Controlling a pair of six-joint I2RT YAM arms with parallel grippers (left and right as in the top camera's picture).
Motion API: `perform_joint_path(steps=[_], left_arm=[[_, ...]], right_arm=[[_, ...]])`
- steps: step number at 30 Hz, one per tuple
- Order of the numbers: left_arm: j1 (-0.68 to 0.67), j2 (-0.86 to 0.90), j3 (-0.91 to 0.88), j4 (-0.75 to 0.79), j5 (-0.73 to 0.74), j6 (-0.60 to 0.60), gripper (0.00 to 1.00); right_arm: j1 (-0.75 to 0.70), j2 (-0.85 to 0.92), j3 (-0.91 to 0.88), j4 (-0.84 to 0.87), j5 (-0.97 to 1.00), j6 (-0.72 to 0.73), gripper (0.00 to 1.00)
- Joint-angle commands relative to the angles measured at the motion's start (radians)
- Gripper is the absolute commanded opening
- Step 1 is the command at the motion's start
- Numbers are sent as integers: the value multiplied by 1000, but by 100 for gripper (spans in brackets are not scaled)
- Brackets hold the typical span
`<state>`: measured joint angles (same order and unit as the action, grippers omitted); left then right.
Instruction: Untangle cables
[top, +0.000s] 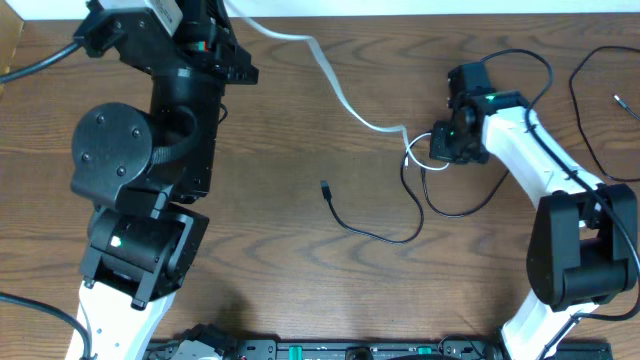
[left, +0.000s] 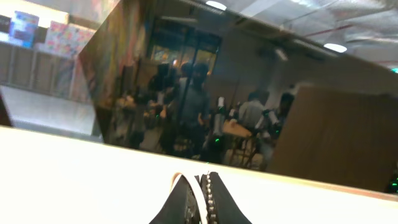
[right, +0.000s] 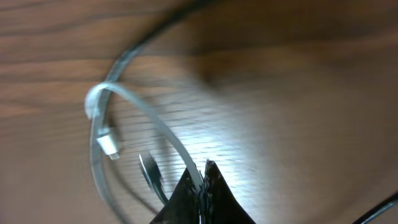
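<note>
right gripper clenched on white cable | left gripper pinched shut, white sliver between tips, likely same cable | white cable runs far-left from right gripper, lifted | black cable on surface, near-left of right gripper, loop crossing beside it | right arm nearer crossing

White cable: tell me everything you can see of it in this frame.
The white cable is thin, flat-looking and flexible, probably plastic-coated. It runs from the left gripper at the table's far edge, which seems shut on it, diagonally across the wooden table to the right gripper, whose fingers pinch it. Beside that gripper it bends into a small loop, ending in a silvery plug. The black cable passes close by the loop.
</note>
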<state>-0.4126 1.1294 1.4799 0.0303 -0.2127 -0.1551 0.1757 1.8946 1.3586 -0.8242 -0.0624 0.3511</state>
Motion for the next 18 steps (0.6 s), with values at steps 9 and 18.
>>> perform_joint_path(steps=[9,18], left_arm=[[19,17,11,-59,-24,23,7],[19,14,11,4,48,-47,8]], right_arm=[[-44,-147,37,12,-461,-290,74],[21,-192,53,228,-800,-507,89]])
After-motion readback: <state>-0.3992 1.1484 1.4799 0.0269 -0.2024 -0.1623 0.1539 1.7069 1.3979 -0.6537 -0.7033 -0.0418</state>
